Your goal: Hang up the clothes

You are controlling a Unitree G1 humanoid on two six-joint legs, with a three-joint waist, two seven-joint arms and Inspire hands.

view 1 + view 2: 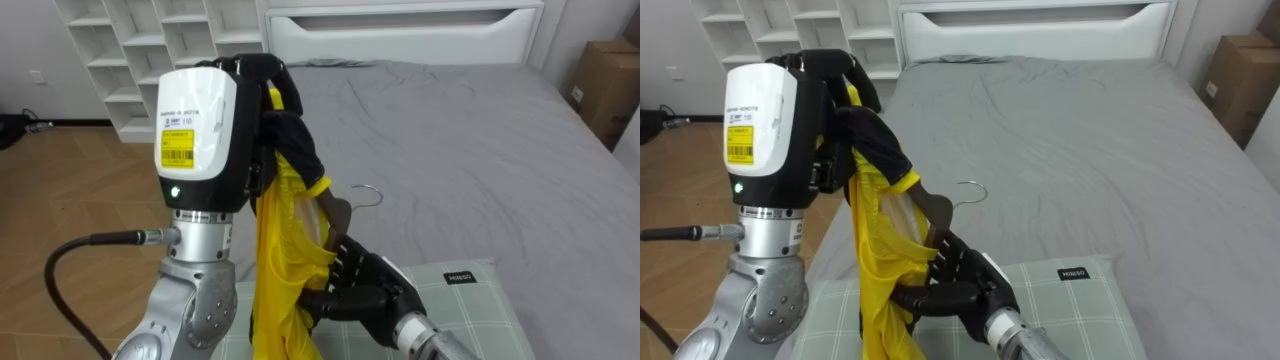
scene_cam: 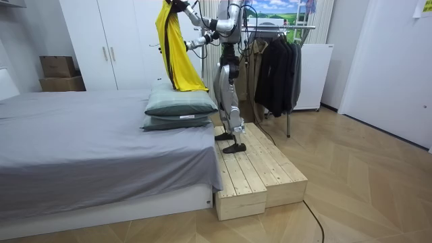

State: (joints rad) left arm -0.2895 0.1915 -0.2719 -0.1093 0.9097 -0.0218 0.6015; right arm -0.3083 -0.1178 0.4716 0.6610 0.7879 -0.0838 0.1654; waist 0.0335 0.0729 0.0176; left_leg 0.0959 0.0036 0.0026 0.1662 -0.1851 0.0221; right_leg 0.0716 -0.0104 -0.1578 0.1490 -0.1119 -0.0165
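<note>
– where is it, and how held?
– yellow black-trimmed garment hangs over the checked grey-green pillow. left hand fingers curled round its top; right hand fingers are open beside the wooden hanger. light and floppy, i judge: best held at the top.

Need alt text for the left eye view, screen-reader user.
The robot's left hand, raised close to the camera, grips the top of a yellow garment with dark trim. Its right hand below is open beside a hanger against the cloth, with the metal hook sticking out free. Behind lie a grey bed and a checked pillow.
</note>
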